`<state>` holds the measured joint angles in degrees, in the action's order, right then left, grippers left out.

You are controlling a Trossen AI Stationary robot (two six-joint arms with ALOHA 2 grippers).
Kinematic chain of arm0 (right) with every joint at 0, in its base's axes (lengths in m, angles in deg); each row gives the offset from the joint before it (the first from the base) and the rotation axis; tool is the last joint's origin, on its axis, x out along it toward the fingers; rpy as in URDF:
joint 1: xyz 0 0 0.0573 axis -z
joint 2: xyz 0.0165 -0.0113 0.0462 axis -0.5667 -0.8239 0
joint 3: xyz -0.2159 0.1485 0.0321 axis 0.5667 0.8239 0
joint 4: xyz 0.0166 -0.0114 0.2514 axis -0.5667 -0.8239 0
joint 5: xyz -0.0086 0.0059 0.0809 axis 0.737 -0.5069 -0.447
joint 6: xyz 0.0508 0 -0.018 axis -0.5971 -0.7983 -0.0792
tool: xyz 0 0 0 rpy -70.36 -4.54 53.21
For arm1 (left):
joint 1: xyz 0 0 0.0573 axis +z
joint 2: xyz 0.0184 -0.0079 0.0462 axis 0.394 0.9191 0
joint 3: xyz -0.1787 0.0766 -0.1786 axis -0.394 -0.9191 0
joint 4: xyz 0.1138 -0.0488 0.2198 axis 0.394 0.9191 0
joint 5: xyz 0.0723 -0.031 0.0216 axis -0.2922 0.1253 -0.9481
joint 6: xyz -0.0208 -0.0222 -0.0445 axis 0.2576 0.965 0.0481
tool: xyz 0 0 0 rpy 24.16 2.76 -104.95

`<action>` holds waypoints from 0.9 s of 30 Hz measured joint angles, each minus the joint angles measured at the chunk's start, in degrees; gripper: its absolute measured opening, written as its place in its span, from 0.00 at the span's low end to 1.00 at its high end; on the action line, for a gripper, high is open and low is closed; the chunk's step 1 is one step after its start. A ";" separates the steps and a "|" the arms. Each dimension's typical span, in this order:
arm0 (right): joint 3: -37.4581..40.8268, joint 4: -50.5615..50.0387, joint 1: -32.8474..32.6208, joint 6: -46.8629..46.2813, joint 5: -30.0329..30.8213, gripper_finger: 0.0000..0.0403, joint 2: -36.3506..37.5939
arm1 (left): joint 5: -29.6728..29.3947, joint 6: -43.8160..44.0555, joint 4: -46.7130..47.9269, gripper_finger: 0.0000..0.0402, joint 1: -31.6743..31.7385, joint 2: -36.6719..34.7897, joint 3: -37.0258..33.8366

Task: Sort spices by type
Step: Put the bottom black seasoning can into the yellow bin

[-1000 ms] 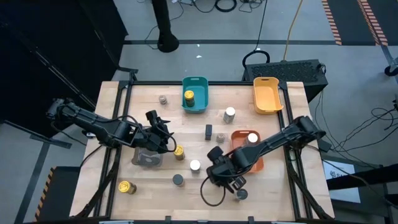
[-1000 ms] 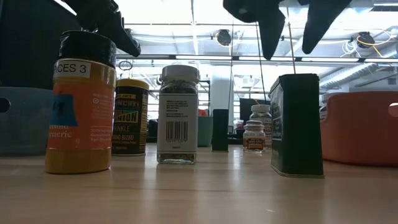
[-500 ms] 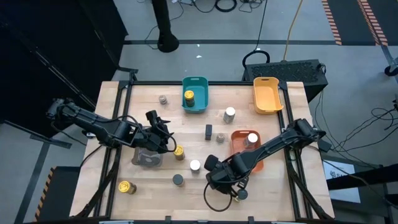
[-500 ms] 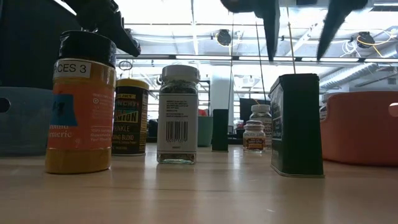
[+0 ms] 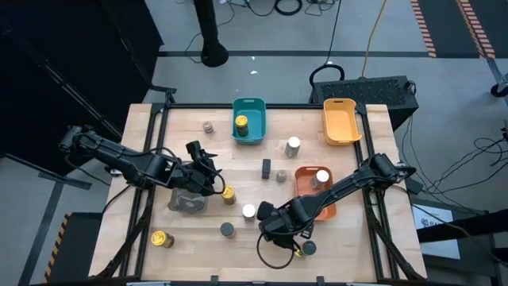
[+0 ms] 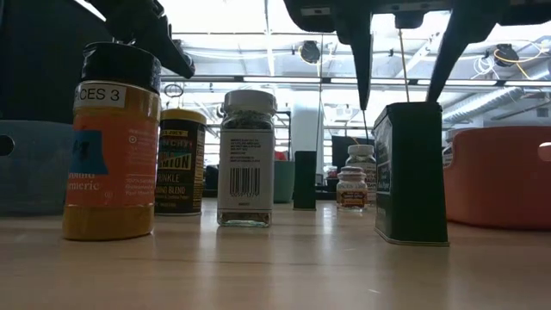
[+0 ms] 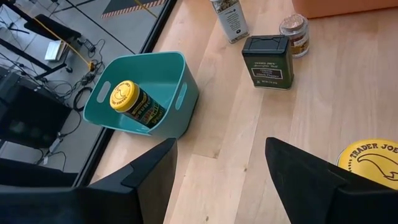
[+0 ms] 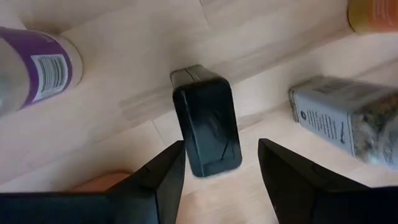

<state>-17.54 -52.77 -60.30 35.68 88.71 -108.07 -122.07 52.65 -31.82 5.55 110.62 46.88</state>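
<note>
Right tool (image 6: 400,82) hangs open over a black tin (image 8: 207,127) near the table's (image 5: 357,238) front. Left tool (image 7: 217,180) waits open by a yellow-topped jar (image 5: 228,194). One jar sits in the teal tray (image 5: 255,133), one in the orange tray (image 5: 303,171). Most jars are not sorted yet.

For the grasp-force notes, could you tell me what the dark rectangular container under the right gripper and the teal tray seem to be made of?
The dark container looks like painted metal tin: crisp edges, glossy lid with smudged reflections. The right gripper is open above it. The teal tray looks like moulded plastic: matte, rounded corners, cut-out handles.
</note>
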 joint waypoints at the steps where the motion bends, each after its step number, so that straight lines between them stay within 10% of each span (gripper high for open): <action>1: 0.00 -0.05 0.00 0.29 -0.47 0.46 -0.36 | 0.00 0.00 -0.01 0.63 0.00 0.00 0.00; 27: 0.09 -1.19 3.02 -0.23 -3.87 0.27 -1.01 | -0.04 -0.04 -0.01 0.63 0.00 0.00 0.00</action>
<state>-17.45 -53.96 -57.27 35.45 84.83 -109.08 -122.12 52.61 -31.83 5.55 110.62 46.88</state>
